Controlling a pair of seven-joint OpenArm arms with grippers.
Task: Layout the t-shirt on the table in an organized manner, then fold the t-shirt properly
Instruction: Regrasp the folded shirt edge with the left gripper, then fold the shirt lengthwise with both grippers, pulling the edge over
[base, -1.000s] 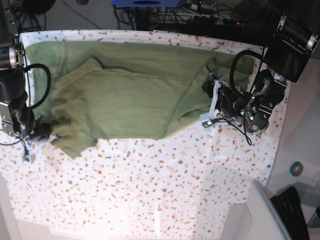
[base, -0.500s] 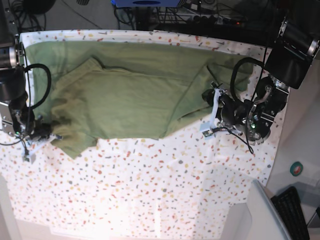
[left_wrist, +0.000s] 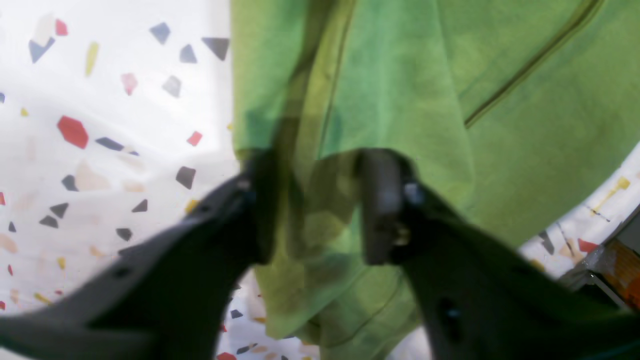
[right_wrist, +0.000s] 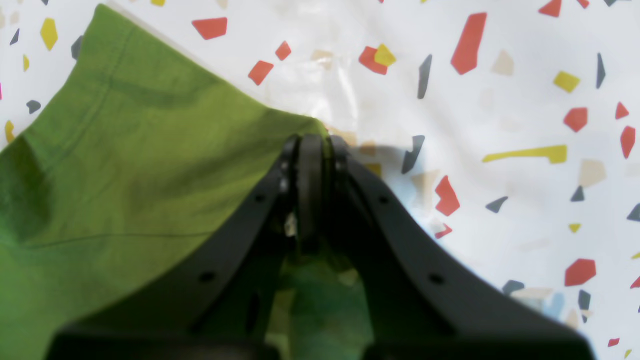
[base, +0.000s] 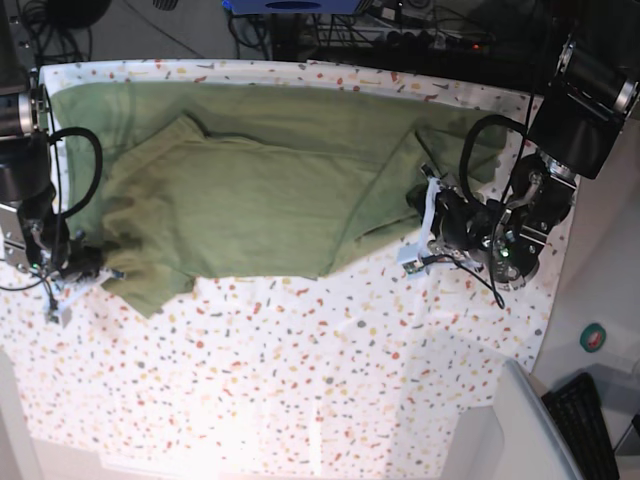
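The olive-green t-shirt (base: 250, 190) lies rumpled across the far half of the speckled table (base: 330, 360), its right side folded over. My left gripper (base: 415, 200) is at the shirt's right edge. In the left wrist view it (left_wrist: 315, 200) is open, with a fold of the shirt (left_wrist: 400, 75) lying between the jaws. My right gripper (base: 100, 268) is at the shirt's near-left corner. In the right wrist view it (right_wrist: 310, 150) is shut on the edge of the shirt (right_wrist: 125, 165), low over the table (right_wrist: 500, 100).
Dark equipment and cables (base: 400, 35) run along the table's far edge. A grey tray (base: 530, 430), a black keyboard (base: 585, 420) and a tape roll (base: 594, 337) sit off the near-right corner. The shirt's far edge lies just short of the table's back edge.
My left arm has shifted slightly towards the near right along the shirt's right edge. The right arm and the shirt have hardly moved.
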